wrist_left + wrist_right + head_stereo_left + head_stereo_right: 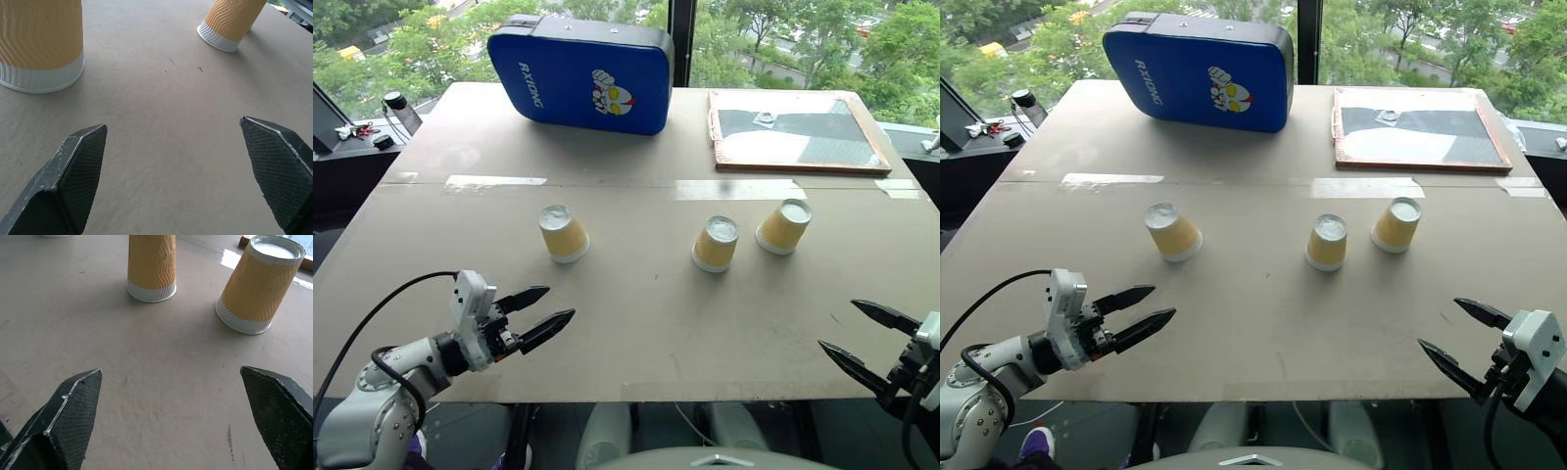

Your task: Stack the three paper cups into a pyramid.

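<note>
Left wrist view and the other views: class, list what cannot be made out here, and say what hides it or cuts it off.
- Left cup, left wrist view: its top is cut off by the picture's edge.
- Middle cup, right wrist view: its top is cut off likewise.
- Right claw, left eye view: its wrist runs past the picture's edge.
- Small item on the framed board, left eye view: too small to identify.

**A:** daylight's pouring in from the windows (pixel 783 39) behind the table (pixel 636 323), everything's bright and even. You can see glare on the tape strips (pixel 739 189) across the middle.

**B:** yep, shadows are super soft, just faint smudges under the paper cups (pixel 715 245) on the near side. Head views are sharp edge to edge. Wrist views get a bit soft on the close fingertips (pixel 80 171), tabletop texture stays crisp.
</note>
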